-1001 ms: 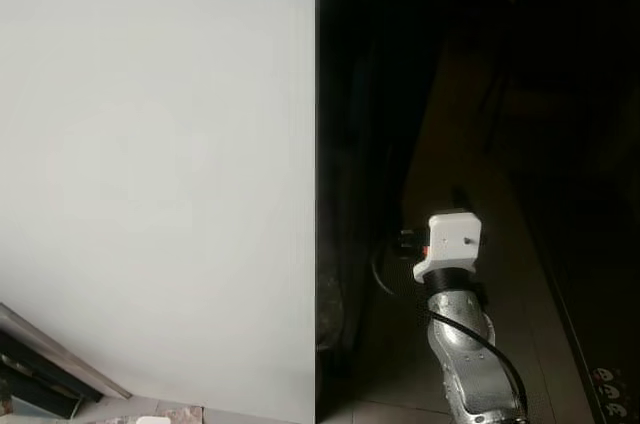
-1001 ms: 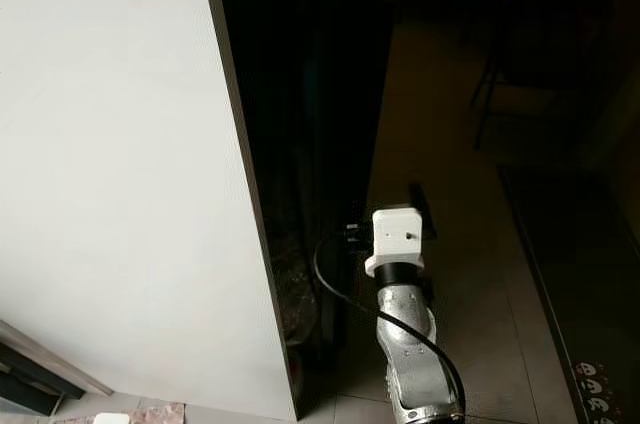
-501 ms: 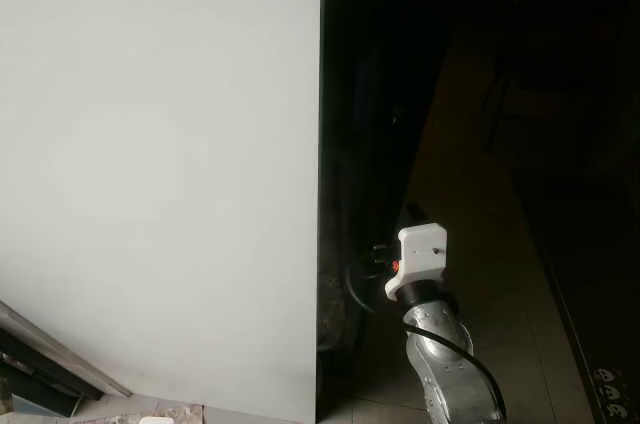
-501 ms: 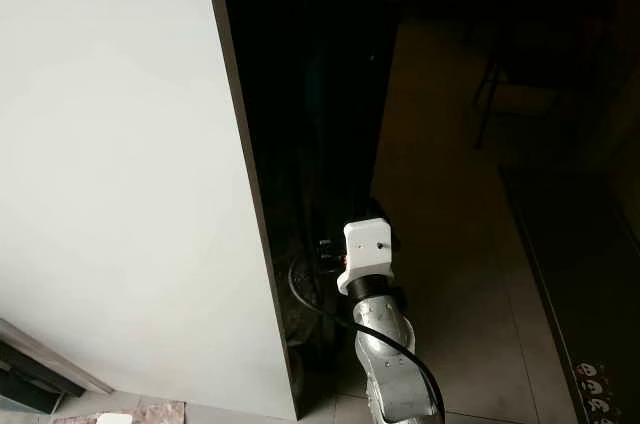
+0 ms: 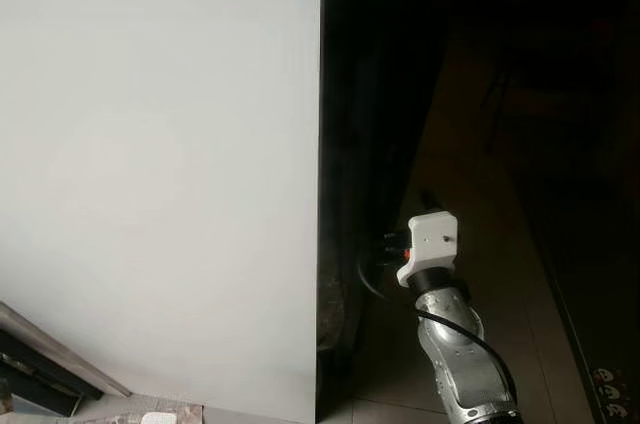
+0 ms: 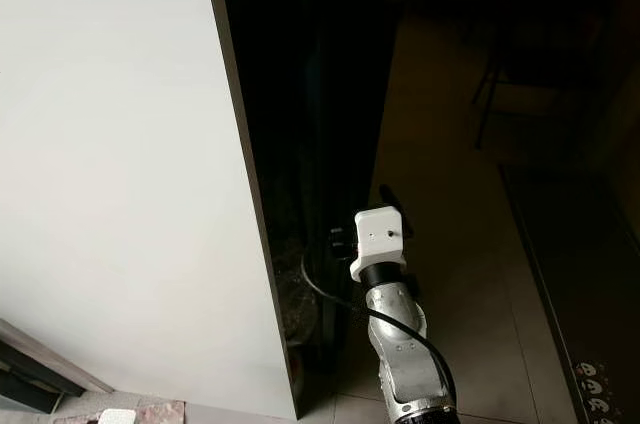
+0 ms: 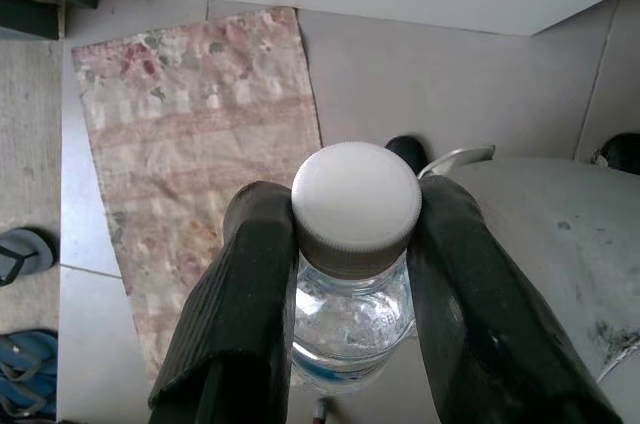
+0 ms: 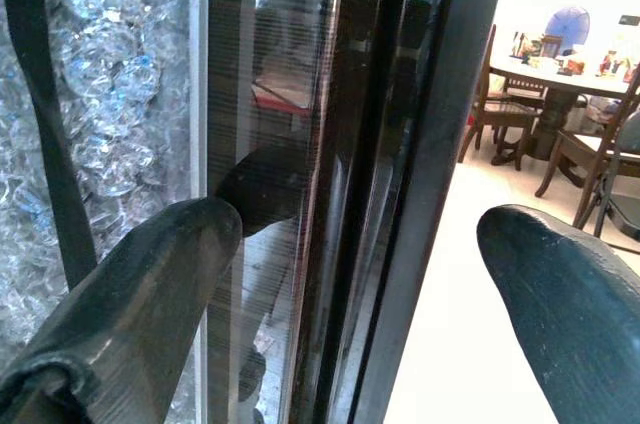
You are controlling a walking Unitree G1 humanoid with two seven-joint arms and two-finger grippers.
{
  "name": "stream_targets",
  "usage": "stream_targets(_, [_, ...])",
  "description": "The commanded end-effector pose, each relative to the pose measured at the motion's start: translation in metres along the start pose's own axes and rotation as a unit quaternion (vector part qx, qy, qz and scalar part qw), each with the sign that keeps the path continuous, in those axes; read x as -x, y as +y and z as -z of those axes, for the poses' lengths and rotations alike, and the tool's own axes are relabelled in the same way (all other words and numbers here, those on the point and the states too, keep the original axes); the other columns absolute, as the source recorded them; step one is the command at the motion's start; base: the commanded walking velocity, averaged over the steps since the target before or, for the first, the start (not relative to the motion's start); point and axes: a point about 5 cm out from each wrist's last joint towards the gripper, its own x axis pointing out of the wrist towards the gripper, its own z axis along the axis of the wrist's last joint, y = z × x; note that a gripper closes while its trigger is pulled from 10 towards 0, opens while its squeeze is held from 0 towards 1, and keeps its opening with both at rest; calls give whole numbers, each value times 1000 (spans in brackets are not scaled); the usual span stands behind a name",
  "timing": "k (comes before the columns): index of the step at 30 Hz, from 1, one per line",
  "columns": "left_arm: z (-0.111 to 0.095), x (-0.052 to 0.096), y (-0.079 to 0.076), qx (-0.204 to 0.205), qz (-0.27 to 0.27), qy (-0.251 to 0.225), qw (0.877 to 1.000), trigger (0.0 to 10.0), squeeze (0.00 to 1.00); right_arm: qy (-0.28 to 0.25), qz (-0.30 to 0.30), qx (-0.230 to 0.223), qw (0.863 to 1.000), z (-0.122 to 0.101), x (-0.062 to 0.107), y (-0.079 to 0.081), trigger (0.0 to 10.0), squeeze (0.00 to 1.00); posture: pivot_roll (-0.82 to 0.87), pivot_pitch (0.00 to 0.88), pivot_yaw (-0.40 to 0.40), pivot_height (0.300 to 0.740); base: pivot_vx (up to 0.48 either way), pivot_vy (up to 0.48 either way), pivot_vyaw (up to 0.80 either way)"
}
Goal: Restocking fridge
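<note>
A clear water bottle (image 7: 352, 316) with a white cap (image 7: 356, 206) hangs low over the floor, and my left gripper (image 7: 355, 199) is shut on its neck. The fridge's broad white panel (image 5: 160, 174) takes up the left of the head views, with a dark glass door edge (image 5: 345, 144) beside it. My right gripper (image 8: 360, 234) is raised at that dark edge, open. One finger (image 8: 150, 264) lies against the glass side and the other finger (image 8: 560, 284) stands clear on the room side. Its white wrist block (image 5: 430, 240) sits just right of the edge.
Under the bottle lies a floral mat (image 7: 190, 144), with slippers (image 7: 20, 249) at its side. Tiled floor (image 6: 450, 244) runs on to the right of the fridge. A dining table with chairs (image 8: 560, 74) stands farther off. A dark patterned mat (image 5: 610, 384) lies at the lower right.
My right arm swung left toward the dark door edge, then eased slightly back right and forward. The left gripper's hold cannot be compared.
</note>
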Motion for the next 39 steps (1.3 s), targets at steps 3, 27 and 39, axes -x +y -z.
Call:
stream_targets(3, [2, 0, 0, -3, -3, 5, 1000, 10000, 0, -3, -5, -1, 1000, 0, -5, 1, 10000, 0, 5, 0, 10, 740, 0, 0, 0])
stream_targets(27, [7, 1, -11, 0, 3, 7, 1000, 10000, 0, -6, -76, -23, 997, 4, -9, 24, 10000, 0, 8, 0, 7, 740, 0, 0, 0])
stream_targets(39, [3, 0, -8, -1, 1, 5, 1000, 10000, 0, -13, -16, 0, 1000, 2, -14, 4, 10000, 0, 10, 0, 6, 740, 0, 0, 0])
